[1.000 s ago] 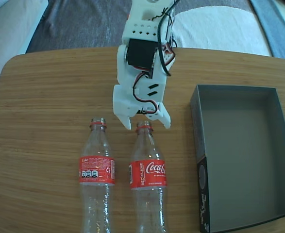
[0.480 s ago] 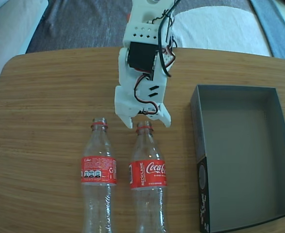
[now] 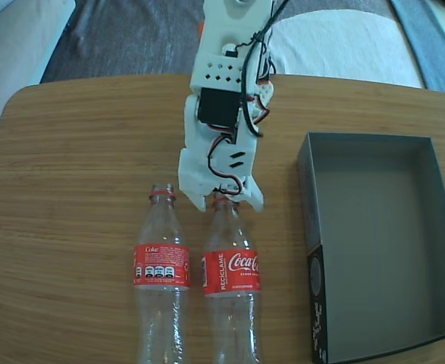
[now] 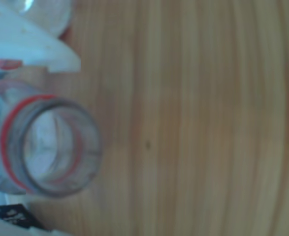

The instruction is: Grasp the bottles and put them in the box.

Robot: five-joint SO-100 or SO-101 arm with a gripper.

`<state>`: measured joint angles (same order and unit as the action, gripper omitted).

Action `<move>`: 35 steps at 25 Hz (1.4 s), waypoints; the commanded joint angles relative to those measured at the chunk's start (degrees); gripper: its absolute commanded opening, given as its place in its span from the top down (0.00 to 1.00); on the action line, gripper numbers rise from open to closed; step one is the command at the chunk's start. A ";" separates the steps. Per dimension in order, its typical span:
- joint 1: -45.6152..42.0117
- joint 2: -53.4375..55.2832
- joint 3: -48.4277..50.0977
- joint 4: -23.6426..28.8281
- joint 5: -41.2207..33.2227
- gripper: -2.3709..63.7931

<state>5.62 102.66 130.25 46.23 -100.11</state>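
Right bottle [image 3: 230, 280]: lying on the table [image 3: 78, 167], just left of the box [image 3: 374, 243], open neck toward the arm; mouth at the left of the wrist view [image 4: 48, 147].
Left bottle [image 3: 161, 277]: parallel, just beside the right bottle, farther from the box.
Gripper [image 3: 223, 203]: jaws spread, straddling the right bottle's neck, not clenched.
Box: open, right of both bottles.

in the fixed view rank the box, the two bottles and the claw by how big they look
1. Dark grey cardboard box, largest.
2. The two clear plastic bottles, left and right, look alike and are cut off.
3. White claw, smallest.
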 commanded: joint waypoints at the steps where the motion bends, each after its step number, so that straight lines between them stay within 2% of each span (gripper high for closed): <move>1: -0.35 -0.44 -2.11 -0.18 0.18 0.31; 14: 0.09 -2.99 -3.52 -0.26 0.35 0.33; 17: 0.09 -2.99 -5.54 -0.26 4.57 0.47; 21: 0.18 -2.64 -7.47 -0.26 8.70 0.73; 25: 0.26 -2.20 -6.77 0.18 9.67 0.97; 33: 0.26 -2.02 -7.21 0.53 9.84 0.97; 35: 0.26 -1.93 -8.26 0.53 12.30 0.97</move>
<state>5.36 99.32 125.68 46.49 -90.18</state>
